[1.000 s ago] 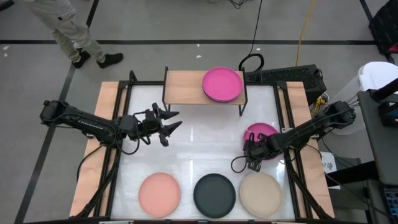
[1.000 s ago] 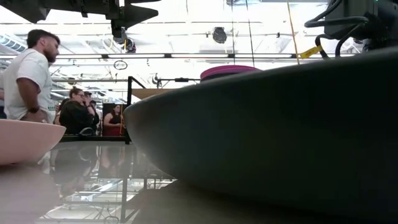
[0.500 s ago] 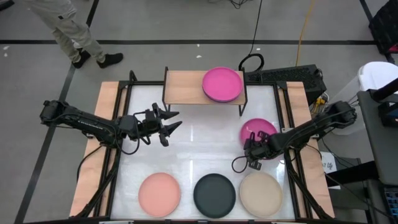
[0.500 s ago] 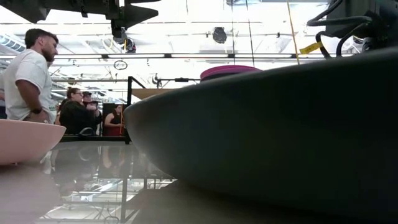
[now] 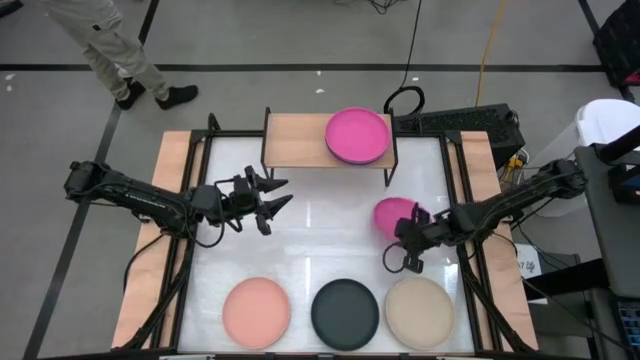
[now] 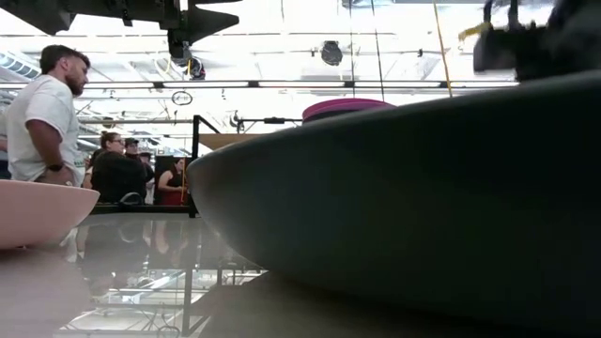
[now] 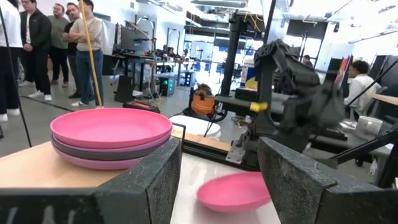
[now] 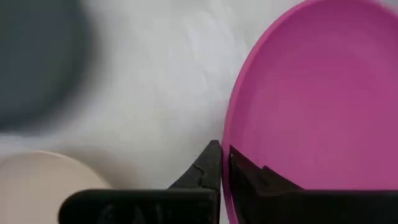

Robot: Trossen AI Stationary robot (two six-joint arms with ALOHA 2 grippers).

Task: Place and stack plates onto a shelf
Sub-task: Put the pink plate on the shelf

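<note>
Pinching the rim of a magenta plate (image 5: 393, 213), the right gripper (image 5: 409, 232) is clenched on it over the table's right half, between the shelf (image 5: 295, 139) and the beige plate (image 5: 419, 311). The right wrist view shows the two fingers closed together on the plate's edge, an edge hold that probably suits carrying a flat plate up and setting it down level on a stack.

- Magenta plate: held off the white tabletop (image 5: 320, 230), tilted; the left wrist view shows it from the side, clear of the surface.
- Left gripper (image 5: 268, 203): released, fingers spread, hovering left of centre, facing the shelf; it waits.
- Shelf: light-wood board on black legs at the table's far edge; its left half is bare.
- Stacked plates (image 5: 357, 136): on the shelf's right end. From above only a magenta top shows; the left wrist view reveals a dark layer and a pink one beneath.
- Front row: salmon pink plate (image 5: 256, 311), dark grey plate (image 5: 345, 312), then the beige, not yet shelved.
- Low view: filled by the dark grey plate's wall; people stand in the room beyond.
</note>
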